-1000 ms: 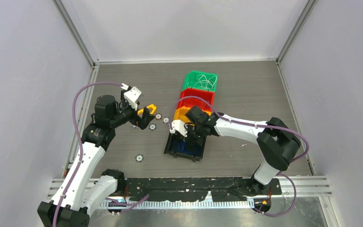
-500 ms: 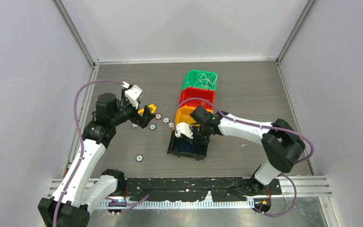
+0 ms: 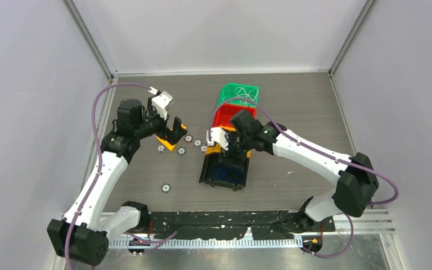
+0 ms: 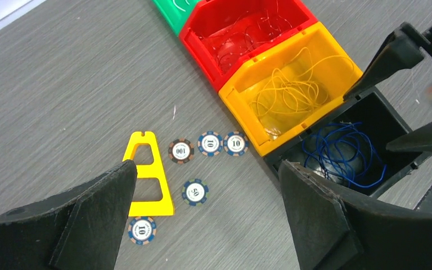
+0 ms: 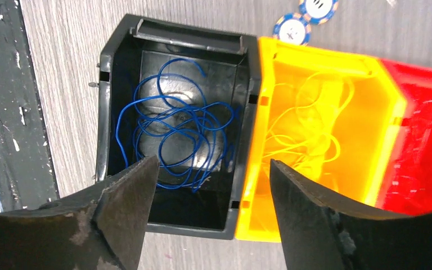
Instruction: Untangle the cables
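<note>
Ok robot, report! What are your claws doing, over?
Left claw open over poker chips, yellow stand. Right claw open above blue cables in black bin. Nothing blocking.

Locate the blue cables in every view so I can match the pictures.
Top external: the blue cables lie in the black bin, lower centre.
Left wrist: right of centre, in that bin.
Right wrist: left of centre, in that bin.
Shared landmark: the yellow bin touching the black bin.
</note>
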`<state>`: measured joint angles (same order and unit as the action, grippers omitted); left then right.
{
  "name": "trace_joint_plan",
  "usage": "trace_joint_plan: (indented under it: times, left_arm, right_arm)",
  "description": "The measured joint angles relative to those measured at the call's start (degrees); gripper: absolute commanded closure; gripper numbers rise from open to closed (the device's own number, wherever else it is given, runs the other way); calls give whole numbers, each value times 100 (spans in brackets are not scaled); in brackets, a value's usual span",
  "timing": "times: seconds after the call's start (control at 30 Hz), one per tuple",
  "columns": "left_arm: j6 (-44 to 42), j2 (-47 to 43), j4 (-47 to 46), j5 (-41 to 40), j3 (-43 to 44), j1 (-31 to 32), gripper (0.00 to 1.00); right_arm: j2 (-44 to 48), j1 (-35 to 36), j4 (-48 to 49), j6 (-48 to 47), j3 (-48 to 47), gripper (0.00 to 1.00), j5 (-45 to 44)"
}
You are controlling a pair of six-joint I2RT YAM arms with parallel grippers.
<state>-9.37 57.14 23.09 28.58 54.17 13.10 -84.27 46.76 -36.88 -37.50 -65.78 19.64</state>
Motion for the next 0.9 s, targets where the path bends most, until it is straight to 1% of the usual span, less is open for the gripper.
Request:
trace_joint_plan:
  times: [0.03,0.07,0.1,0.17,0.27,0.33,0.43,0.57,0.67,0.73,0.83,0.9]
  left_arm:
    - [0,127,118,7,170,0,0]
    - [2,282,269,9,385,0,0]
    - [2,420,422,9,584,0,0]
    - [0,778,798,0,1108,-2,0]
    - [-2,1322,1513,-26,1971,-11,0]
    - [-7,1735,2031,-44,2638,-46,0]
    - [50,2297,2662,-57,3519,-245,1]
    - [341,2848,3154,-17,4258,-828,1]
    - [470,3040,3303,-76,4323,-1222,1]
    - [472,3071,3351,-232,4183,-1325,1]
    - [444,2970,3329,-459,3569,-1307,0]
    - [442,2927,3333,-557,3189,-1294,1]
  right_arm:
    - [74,-2,-13,42,-50,10,17]
    - [164,-15,-17,81,-87,7,33]
    - [251,-37,-31,118,-116,0,46]
    - [494,-107,-20,223,-162,4,87]
    - [846,-437,26,450,-299,5,164]
    - [1023,-881,107,702,-501,5,258]
    - [1174,-1805,310,1196,-758,5,437]
    - [1449,-3394,638,1954,-680,5,542]
    - [1655,-4518,769,2343,-278,5,634]
    - [1685,-5141,782,2474,35,5,654]
    - [1672,-5702,756,2544,507,5,612]
    - [1674,-5783,647,2544,708,5,603]
